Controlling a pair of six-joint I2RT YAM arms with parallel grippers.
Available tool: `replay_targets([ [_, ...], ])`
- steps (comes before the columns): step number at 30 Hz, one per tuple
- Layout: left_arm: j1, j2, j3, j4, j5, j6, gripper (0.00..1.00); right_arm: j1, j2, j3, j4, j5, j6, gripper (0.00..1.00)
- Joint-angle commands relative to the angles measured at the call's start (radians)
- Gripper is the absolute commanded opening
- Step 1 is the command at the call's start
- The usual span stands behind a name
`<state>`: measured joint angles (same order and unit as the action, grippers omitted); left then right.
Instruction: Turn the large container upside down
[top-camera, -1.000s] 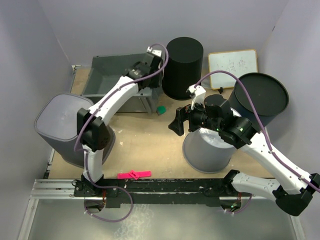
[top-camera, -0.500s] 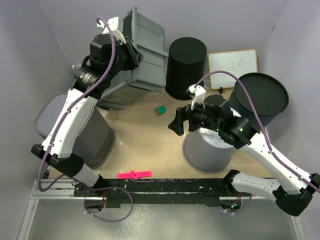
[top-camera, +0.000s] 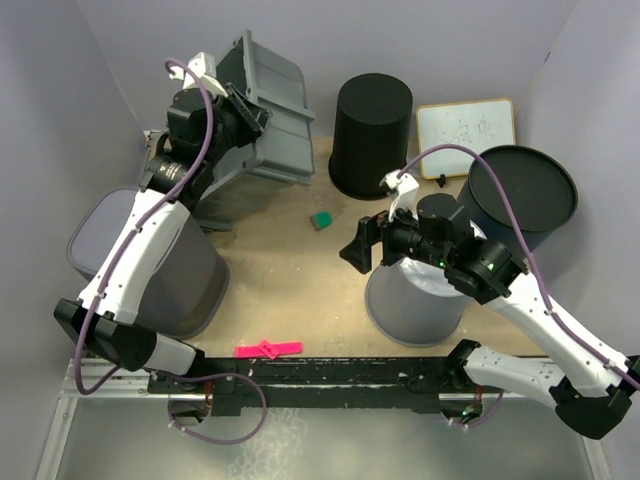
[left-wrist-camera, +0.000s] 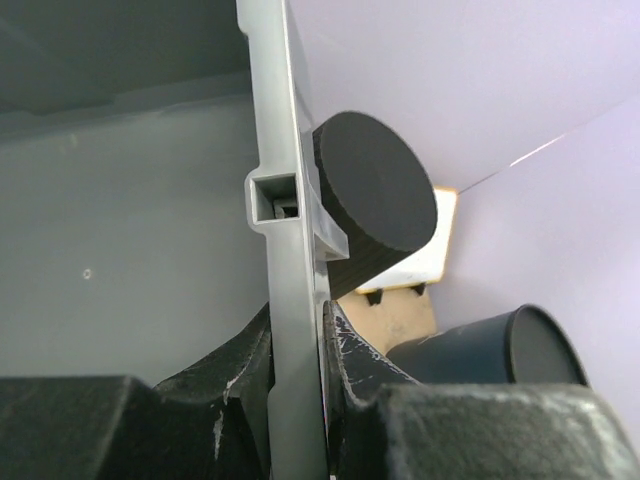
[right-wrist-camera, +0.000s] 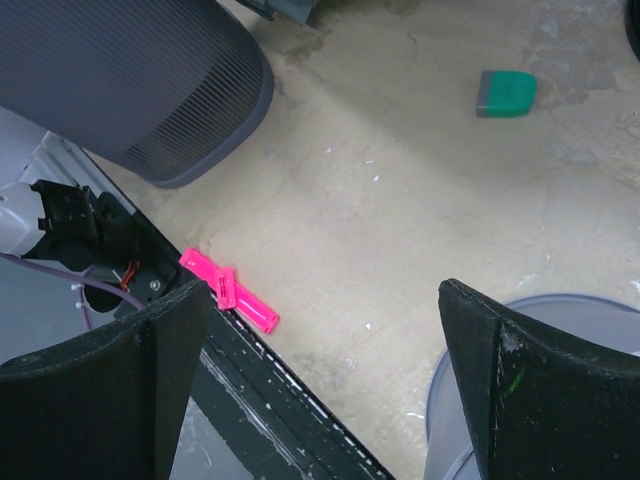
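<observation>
The large grey rectangular container (top-camera: 275, 105) is lifted at the back left and tipped steeply, its underside facing up and right and its lower edge near the table. My left gripper (top-camera: 238, 108) is shut on its rim; in the left wrist view the rim wall (left-wrist-camera: 285, 200) runs between both pads of the left gripper (left-wrist-camera: 298, 365). My right gripper (top-camera: 358, 245) is open and empty above the middle of the table. The right wrist view shows bare table between the fingers of the right gripper (right-wrist-camera: 320, 295).
A black cylinder (top-camera: 370, 135), a whiteboard (top-camera: 465, 135) and a dark round bin (top-camera: 525, 190) stand at the back right. A grey bucket (top-camera: 410, 305) sits under my right arm. A ribbed grey bin (top-camera: 150, 265) is at the left. A green block (top-camera: 321, 220) and a pink clip (top-camera: 268, 349) lie on the table.
My left arm has lifted the grey container off the table, tipped it up on edge and carried it slightly left. My right gripper has barely moved.
</observation>
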<state>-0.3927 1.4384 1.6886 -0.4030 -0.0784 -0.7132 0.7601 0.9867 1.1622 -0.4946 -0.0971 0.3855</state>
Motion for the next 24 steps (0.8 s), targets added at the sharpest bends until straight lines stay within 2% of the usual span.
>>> replay_targets([
  [1, 0.06, -0.124, -0.033, 0.417, 0.052, -0.092, 0.0, 0.001, -0.022, -0.011, 0.038, -0.005, 0.013, 0.98],
  [9, 0.108, -0.153, -0.118, 0.632, 0.094, -0.268, 0.0, 0.001, -0.025, -0.017, 0.04, -0.004, 0.011, 0.98],
  [18, 0.117, -0.11, -0.166, 0.871, 0.16, -0.451, 0.0, 0.001, -0.026, -0.021, 0.042, -0.004, 0.01, 0.98],
  [24, 0.118, -0.094, -0.208, 0.969, 0.171, -0.515, 0.0, 0.001, -0.027, -0.023, 0.039, -0.003, 0.009, 0.98],
])
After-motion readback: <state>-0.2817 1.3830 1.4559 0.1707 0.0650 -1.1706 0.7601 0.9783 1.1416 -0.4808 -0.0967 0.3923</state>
